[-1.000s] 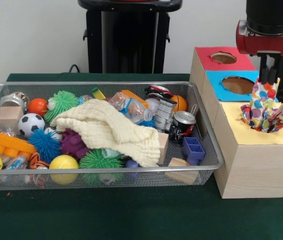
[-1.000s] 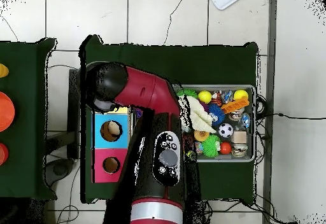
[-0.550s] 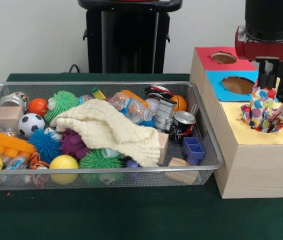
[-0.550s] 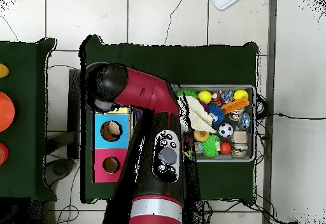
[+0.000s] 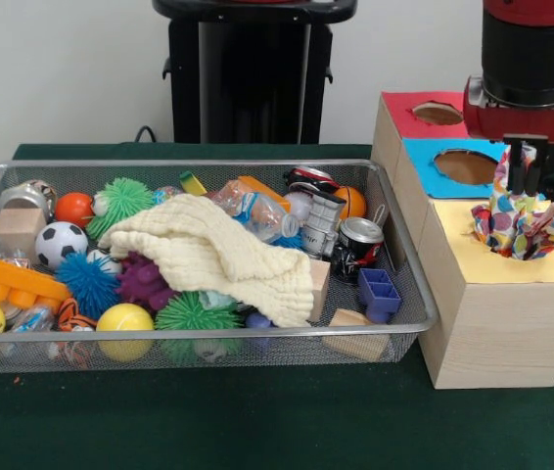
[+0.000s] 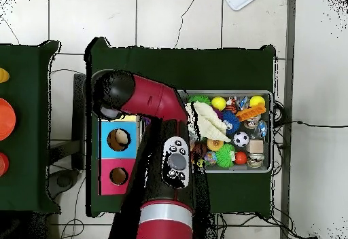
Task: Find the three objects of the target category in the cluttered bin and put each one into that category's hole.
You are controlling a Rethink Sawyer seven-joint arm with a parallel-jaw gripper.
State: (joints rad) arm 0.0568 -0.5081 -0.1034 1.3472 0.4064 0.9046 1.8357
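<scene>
a: front view first, biggest thing down. what fills it?

b: the green surface (image 5: 257, 421), and on it a wire mesh bin (image 5: 409, 294) heaped with toys. beside the bin stands a wooden box (image 5: 492, 333) with three coloured tops in a row: red, blue, yellow.

a: and the arm?

b: the red and black arm (image 5: 533, 59) comes down over the box. its gripper (image 5: 522, 168) hangs just above the yellow section, right at a crumpled polka-dot cloth (image 5: 520, 223).

a: are the jaws pinching that cloth?

b: i cannot tell; the black tips meet the top of the cloth, and whether they grip it does not show.

a: where does the cloth sit?

b: bunched on the yellow top, seemingly at its hole.

a: what lies in the bin?

b: a cream knitted cloth (image 5: 213, 255) draped over the pile, a soccer ball (image 5: 59, 242) toward the far end and a blue block (image 5: 379, 292) near the box end.

a: overhead view?

b: the arm covers the yellow section; the red and blue holes show.
</scene>
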